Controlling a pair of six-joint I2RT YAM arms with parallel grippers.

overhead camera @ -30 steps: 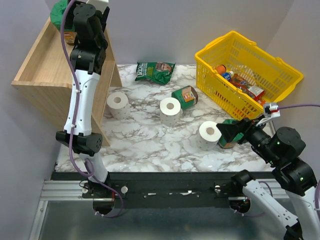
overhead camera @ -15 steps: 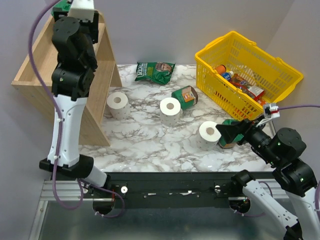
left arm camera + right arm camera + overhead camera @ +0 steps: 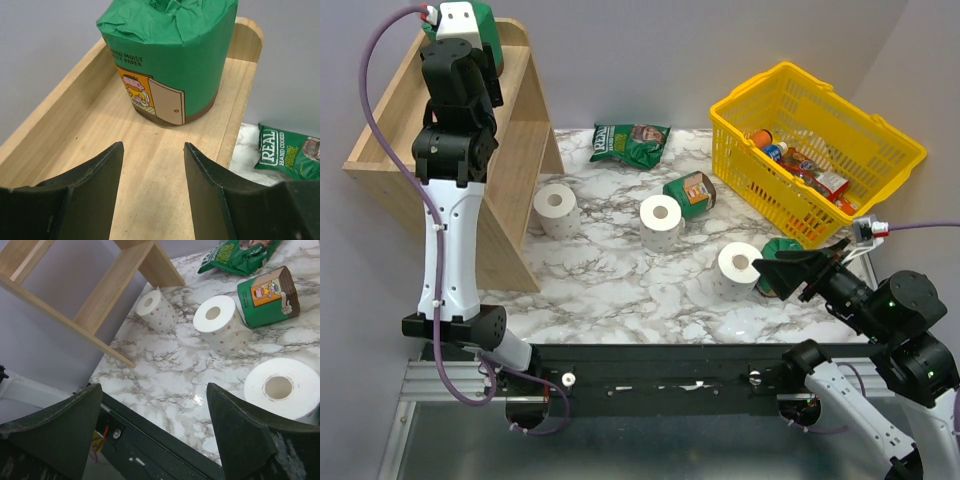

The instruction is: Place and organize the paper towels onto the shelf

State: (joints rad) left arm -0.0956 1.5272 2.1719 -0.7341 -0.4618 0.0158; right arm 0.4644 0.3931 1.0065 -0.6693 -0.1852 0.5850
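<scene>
One green-wrapped roll (image 3: 167, 55) with an orange label is stood upright on the top tray of the shelf (image 3: 65, 100), just ahead of the left fingers (image 3: 97, 190), which are spread with nothing held. Three white rolls (image 3: 220, 322) and a tipped green one (image 3: 267, 295) are scattered on the counter (image 3: 170, 370) near a snack bag (image 3: 240, 252). The right fingers (image 3: 240, 440) are held wide apart, empty.
</scene>
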